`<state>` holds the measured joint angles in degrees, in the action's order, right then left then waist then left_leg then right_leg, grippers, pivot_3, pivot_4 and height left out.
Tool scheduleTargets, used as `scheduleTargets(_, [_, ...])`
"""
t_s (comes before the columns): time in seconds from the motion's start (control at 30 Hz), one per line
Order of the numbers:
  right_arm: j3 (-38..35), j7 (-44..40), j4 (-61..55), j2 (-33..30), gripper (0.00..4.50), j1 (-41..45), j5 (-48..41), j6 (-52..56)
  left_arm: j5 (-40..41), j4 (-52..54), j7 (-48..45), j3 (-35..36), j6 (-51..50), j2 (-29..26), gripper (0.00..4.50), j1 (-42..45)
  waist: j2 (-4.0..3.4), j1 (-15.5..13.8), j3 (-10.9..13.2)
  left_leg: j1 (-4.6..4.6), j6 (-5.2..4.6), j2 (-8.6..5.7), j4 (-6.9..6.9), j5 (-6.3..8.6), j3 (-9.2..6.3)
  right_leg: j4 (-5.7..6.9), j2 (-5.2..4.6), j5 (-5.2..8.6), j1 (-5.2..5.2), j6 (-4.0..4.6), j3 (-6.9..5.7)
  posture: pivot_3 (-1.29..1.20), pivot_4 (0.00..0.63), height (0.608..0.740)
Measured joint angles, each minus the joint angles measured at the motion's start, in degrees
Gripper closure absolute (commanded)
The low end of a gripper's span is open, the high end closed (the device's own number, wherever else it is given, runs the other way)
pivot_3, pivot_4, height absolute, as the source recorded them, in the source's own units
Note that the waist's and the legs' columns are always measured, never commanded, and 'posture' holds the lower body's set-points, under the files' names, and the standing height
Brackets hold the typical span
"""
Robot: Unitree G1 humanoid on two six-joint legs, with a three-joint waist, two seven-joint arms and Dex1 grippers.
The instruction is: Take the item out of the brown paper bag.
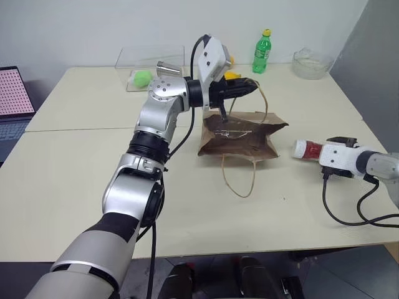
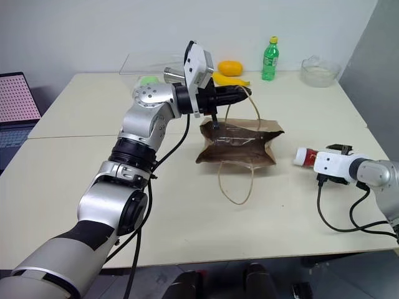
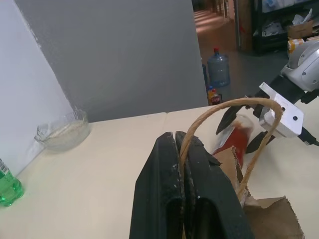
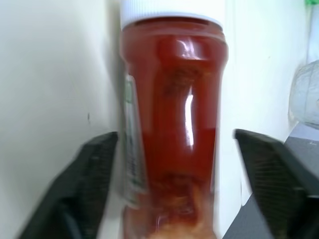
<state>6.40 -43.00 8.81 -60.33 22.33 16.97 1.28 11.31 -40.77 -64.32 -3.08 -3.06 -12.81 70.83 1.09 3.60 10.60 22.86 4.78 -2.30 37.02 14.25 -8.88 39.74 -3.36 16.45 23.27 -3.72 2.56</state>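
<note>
Left end effector (image 3: 183, 164) clamped on cord handle (image 3: 234, 107) of brown paper bag (image 1: 240, 136), mid-worktop (image 1: 75, 174). Right end effector (image 4: 172, 164) spread wide around red sauce bottle (image 4: 172, 109) lying right of bag, fingers (image 4: 92, 174) not touching it.

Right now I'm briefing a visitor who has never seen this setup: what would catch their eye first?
Mid-table, the left end effector is shut on a cord handle of the brown paper bag, holding it up. Toward the table's right side, a red sauce bottle with a white cap lies between the open fingers of the right end effector. At the far edge stand a green bottle and a glass bowl.
</note>
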Motion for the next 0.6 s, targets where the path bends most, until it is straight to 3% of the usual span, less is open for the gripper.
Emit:
scheduleTargets(0.33, [-19.6,-8.2,-34.4,0.9,0.02,-12.8,-16.6,19.9,-0.4,-2.7,1.9,0.0,1.4,0.4,4.5,0.5,0.02,-0.5,0.0,0.01,-0.14,0.0,0.03,0.08,-0.14,-0.02,0.0,0.0,-0.11,-0.01,-0.1,0.0,0.15,0.74])
scheduleTargets(0.43, [-23.5,-6.3,-45.2,8.3,0.02,-17.0,-22.8,27.9,-1.7,-8.7,4.2,0.0,3.9,1.1,4.5,3.7,0.08,-0.7,0.0,0.03,-0.15,0.0,0.05,0.08,-0.21,-0.03,0.01,0.0,-0.14,-0.01,-0.17,0.0,0.15,0.74])
scheduleTargets(0.6, [-22.4,2.0,-55.8,20.8,0.02,-20.5,-27.9,36.6,-4.9,-20.6,8.8,0.1,9.6,1.7,4.5,10.2,0.09,-0.6,0.0,0.0,-0.17,-0.03,0.04,0.09,-0.12,-0.01,0.0,0.0,-0.11,-0.02,-0.08,0.0,0.15,0.74])
